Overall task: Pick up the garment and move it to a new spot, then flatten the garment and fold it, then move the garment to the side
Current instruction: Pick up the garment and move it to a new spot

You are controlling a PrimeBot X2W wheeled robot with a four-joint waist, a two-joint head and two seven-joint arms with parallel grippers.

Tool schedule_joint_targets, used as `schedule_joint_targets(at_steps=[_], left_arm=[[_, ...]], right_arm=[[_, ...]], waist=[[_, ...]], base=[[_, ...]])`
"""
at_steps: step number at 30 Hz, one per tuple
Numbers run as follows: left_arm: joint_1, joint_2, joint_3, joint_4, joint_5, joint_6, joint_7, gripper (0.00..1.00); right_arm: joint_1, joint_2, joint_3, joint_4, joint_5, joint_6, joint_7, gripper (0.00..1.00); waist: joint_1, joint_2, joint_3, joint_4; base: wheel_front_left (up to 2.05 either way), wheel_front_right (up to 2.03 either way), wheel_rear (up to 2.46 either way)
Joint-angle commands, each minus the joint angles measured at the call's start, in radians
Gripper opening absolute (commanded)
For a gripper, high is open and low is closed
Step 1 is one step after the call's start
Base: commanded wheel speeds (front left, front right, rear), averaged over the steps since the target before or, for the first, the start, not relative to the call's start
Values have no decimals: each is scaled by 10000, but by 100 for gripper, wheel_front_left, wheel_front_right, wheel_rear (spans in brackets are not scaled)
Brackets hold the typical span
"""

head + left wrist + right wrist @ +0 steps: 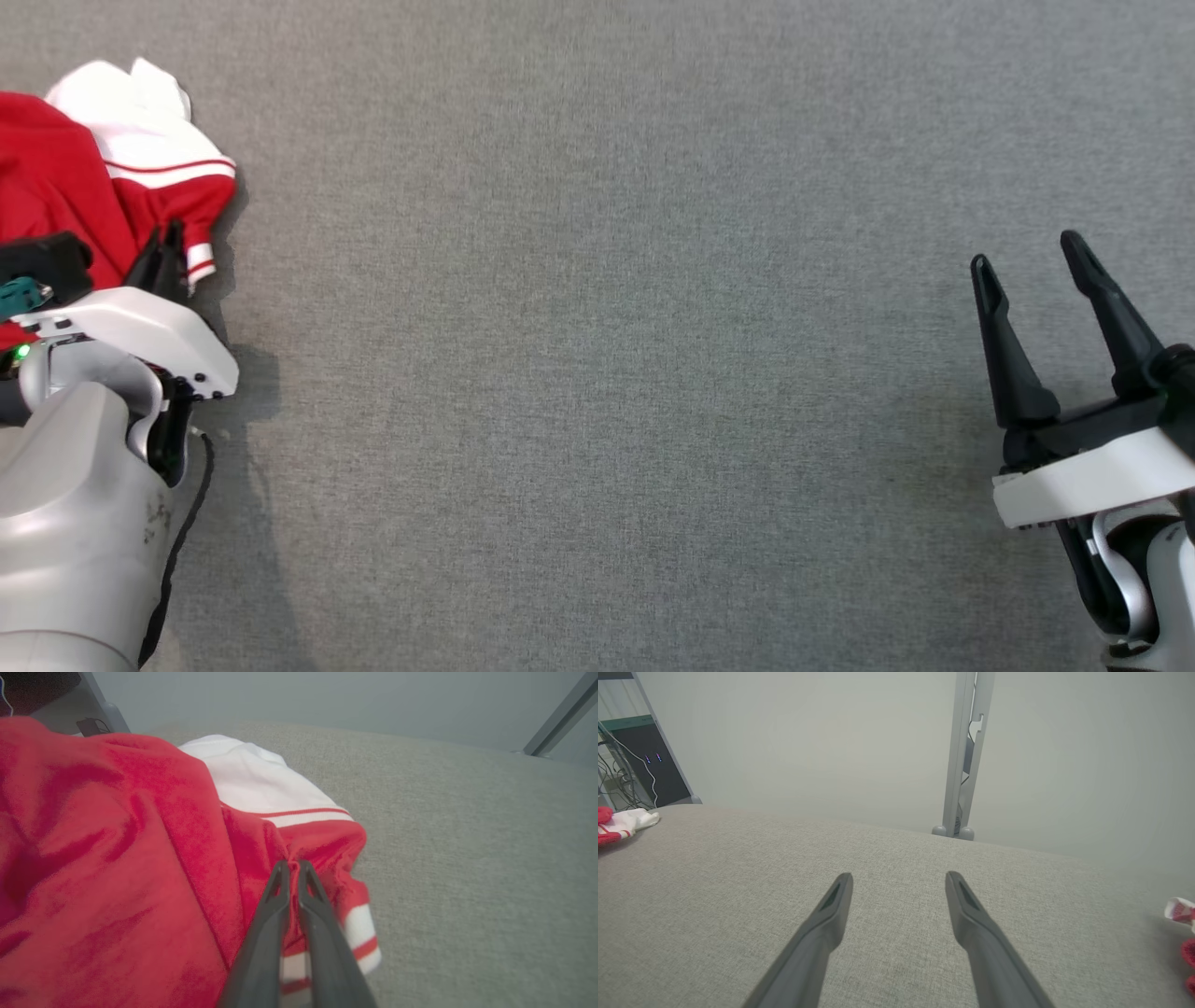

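At the 9 to 10 o'clock edge of the head view, the garment [112,177] lies crumpled in a red-and-white heap on the grey work surface [607,373]. My left gripper [166,245] sits at the heap's 5 o'clock side. In the left wrist view its fingers [273,905] are pinched together on a ridge of red cloth just beside the striped cuff [359,924]. The rest of the cloth lies slack on the surface, so I judge the garment gripped but not yet lifted.

Toward the centre, the surface offers room for the new spot.

At 3 o'clock, my right gripper [1025,250] hovers with fingers spread wide, holding nothing, well apart from the garment.

Remaining steps, by my judgement:
- lift
- relocate
- flatten
- fold
- move aside

No step is complete.
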Motion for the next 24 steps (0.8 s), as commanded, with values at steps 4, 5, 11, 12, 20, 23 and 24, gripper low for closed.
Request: schedule_joint_targets(at_steps=[4,5,11,12,20,23,24], left_arm=[[559,288,201,-518,28,167,-264,0],[695,355,267,-746,58,230,-269,0],[1909,548,763,-2611,309,660,-269,0],[2190,584,862,-3031,359,748,-271,0],[4983,361,1252,-6188,680,1573,-274,0],[5992,263,1245,-7318,689,1933,-115,0],[6336,226,1250,-7681,638,2017,39,0]], right_arm=[[365,78,-32,265,95,-2,-222,100],[426,94,-51,303,113,-2,-247,100],[768,158,30,465,226,-2,-355,100],[840,158,35,509,254,-2,-386,100],[1584,240,111,774,472,-2,-483,100],[1826,268,70,771,542,-2,-509,100],[1886,290,71,760,574,-2,-503,100]], waist=[[0,0,-940,-151],[0,0,-1086,-179],[0,0,-1812,-336],[0,0,-1958,-369],[0,0,-3050,-702],[0,0,-3301,-837],[0,0,-3361,-886]], base=[[0,0,0],[0,0,0],[0,0,0],[0,0,0],[0,0,0],[0,0,0],[0,0,0]])
